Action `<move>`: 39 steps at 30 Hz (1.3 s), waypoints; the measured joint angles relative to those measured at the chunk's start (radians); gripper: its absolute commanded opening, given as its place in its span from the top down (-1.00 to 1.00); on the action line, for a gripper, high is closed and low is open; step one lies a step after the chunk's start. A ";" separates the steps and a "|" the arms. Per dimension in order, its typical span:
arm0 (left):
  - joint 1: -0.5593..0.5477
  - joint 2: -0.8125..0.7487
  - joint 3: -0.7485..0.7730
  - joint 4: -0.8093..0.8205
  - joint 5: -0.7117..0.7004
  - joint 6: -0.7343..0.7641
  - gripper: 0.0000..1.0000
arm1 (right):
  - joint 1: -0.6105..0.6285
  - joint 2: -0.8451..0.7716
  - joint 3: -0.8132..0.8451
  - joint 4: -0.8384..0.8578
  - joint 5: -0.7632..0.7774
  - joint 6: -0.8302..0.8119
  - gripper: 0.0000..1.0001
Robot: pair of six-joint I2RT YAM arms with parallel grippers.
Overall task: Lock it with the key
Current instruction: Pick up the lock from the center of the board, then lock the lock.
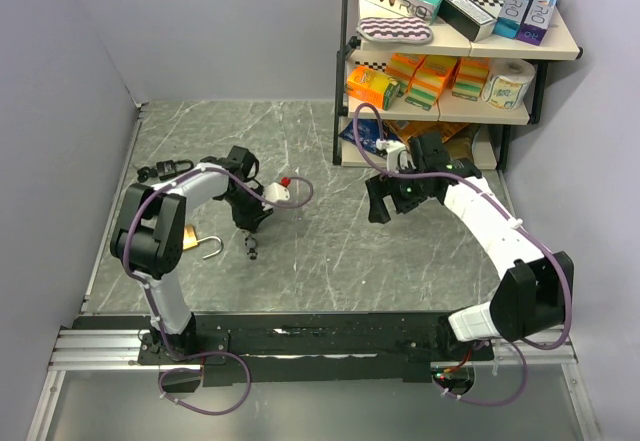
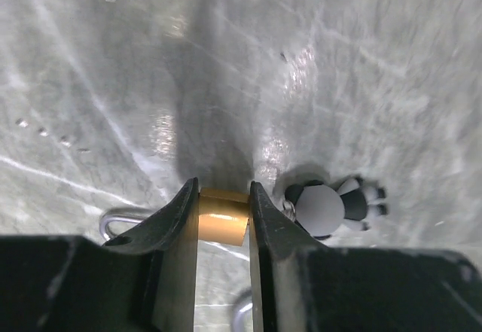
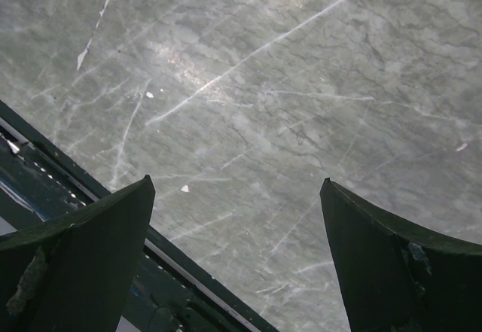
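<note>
My left gripper (image 1: 250,225) is shut on the brass body of a padlock, held low over the table. A black-and-white round charm (image 2: 328,208) hangs from it beside my right finger; it also shows in the top view (image 1: 250,252). Another brass padlock (image 1: 196,241) lies on the table left of the gripper, its silver shackle (image 1: 213,249) swung open; part of a silver loop (image 2: 119,220) shows at the lower left of the left wrist view. My right gripper (image 1: 388,201) is open and empty above bare table (image 3: 248,121).
A shelf unit (image 1: 450,51) with boxes, sponges and a paper roll stands at the back right. A small white-and-red fitting sits on my left arm's wrist. A black bunch (image 1: 160,171) lies at the left wall. The black mounting rail (image 3: 45,181) runs along the near edge.
</note>
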 measured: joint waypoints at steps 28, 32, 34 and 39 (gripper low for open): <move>0.000 -0.232 0.118 0.110 -0.151 -1.470 0.98 | 0.192 0.173 0.020 0.575 -0.233 0.506 -0.96; 0.000 -0.264 0.129 0.119 -0.169 -1.545 0.98 | 0.208 0.205 -0.006 0.711 -0.259 0.624 -0.91; 0.000 -0.274 0.130 0.125 -0.165 -1.569 0.98 | 0.210 0.218 -0.014 0.788 -0.275 0.697 -0.90; 0.000 -0.278 0.132 0.137 -0.129 -1.595 0.98 | 0.222 0.261 -0.012 0.899 -0.296 0.776 -0.97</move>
